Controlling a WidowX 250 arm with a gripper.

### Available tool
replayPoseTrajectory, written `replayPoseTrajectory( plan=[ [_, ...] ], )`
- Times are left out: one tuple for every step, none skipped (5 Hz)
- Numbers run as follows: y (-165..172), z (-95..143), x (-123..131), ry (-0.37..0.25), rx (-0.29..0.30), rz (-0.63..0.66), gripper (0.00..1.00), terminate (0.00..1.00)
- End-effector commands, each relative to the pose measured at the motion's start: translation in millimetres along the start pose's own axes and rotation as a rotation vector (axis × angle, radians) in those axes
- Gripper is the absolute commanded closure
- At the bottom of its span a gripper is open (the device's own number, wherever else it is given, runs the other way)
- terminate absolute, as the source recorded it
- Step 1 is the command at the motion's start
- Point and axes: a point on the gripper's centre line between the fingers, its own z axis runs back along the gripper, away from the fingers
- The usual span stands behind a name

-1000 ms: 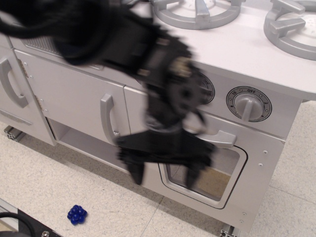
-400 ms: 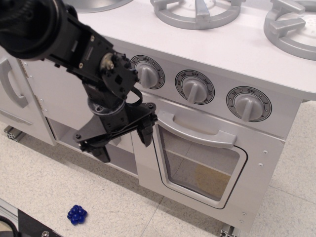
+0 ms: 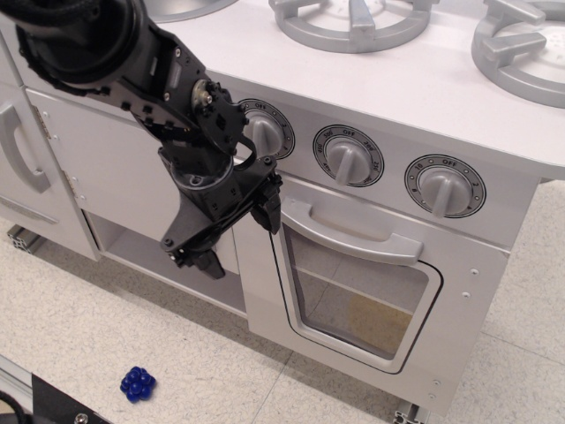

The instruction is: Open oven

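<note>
Oven (image 3: 371, 291) sits lower centre-right of the white toy kitchen, under the row of three grey knobs (image 3: 349, 159); door looks shut, flush with the front, wide grey bar handle (image 3: 353, 237) across the top of the window.

Left to right:
- Plain cabinet door with vertical grey handle (image 3: 22, 146) at far left edge.
- Blue knobbly toy (image 3: 138, 383) on the speckled floor, bottom left, well apart from everything.
- Black arm comes in from top left, crossing in front of the second cabinet door.
- Gripper (image 3: 237, 234) hangs just left of the oven door. Fingers spread apart, holding nothing: one finger (image 3: 268, 210) is up by the left end of the bar handle (touching or just short, can't tell), the other (image 3: 205, 262) lower left over the open shelf gap.
- Oven window: clear, black-edged, rounded corners.
- Two grey burner rings (image 3: 353, 22) on the stovetop above, the right one cut off by the frame edge.
</note>
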Motion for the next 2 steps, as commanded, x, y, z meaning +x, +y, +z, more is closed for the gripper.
replayPoseTrajectory(
  plan=[
    [-18.9,-4.8,-7.2,0.045,-0.116,0.062,0.00,0.00],
    [-25.3,-8.4,-11.3,0.067,-0.166,0.089,0.00,0.00]
  ],
)
